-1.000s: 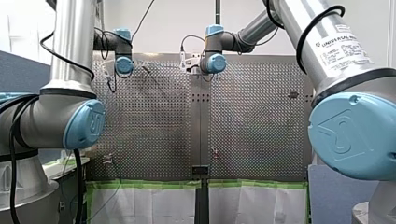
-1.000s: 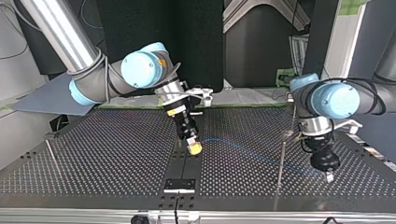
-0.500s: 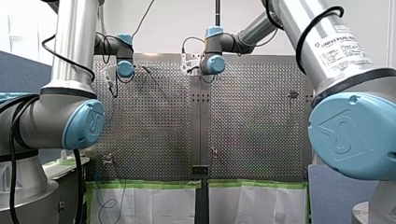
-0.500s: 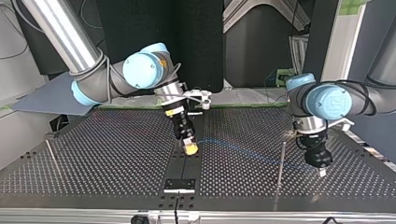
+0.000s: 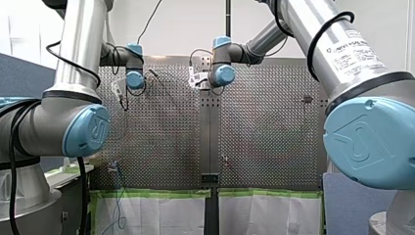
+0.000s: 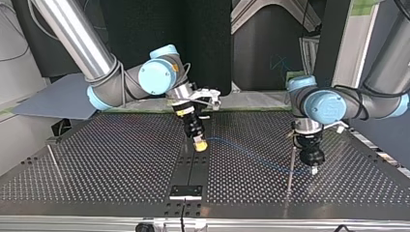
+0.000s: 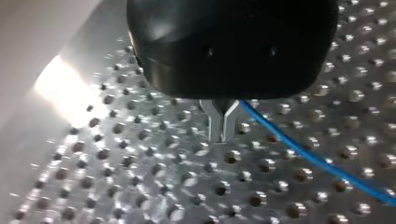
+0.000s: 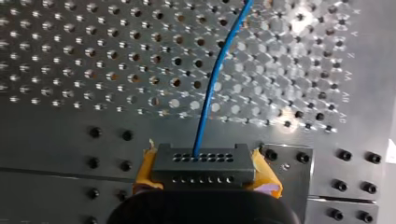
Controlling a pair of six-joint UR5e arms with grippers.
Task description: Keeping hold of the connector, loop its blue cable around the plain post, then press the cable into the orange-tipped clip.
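Blue cable (image 8: 208, 100) leaves one hole in the top face of a dark grey connector (image 8: 203, 161) and curves away over the perforated metal surface (image 6: 121, 159). My right end effector (image 8: 204, 175) pinches that connector from both sides, with a yellow pad (image 8: 144, 170) pressed against each end of the block. Under it lies the plain metal strip with bolt heads that runs down the middle of the surface.

In the top view my right arm comes in at the left and tilts down toward the central strip, with the connector at its yellow tip just above the surface. From there the cable runs low across the holes toward the view's right, reaching a thin plain post (image 6: 291, 169) that stands upright. My left end effector (image 6: 313, 168) hangs point-down just beside this post, on its right in that view. Which side of the post the cable passes cannot be told from this angle.

Seen from my left wrist, the black end effector has its two metal fingers (image 7: 215, 121) pressed together at the tips, close above the surface. The cable emerges right beside them and slants away across the holes. Whether the fingers clamp it is hidden by the black body.
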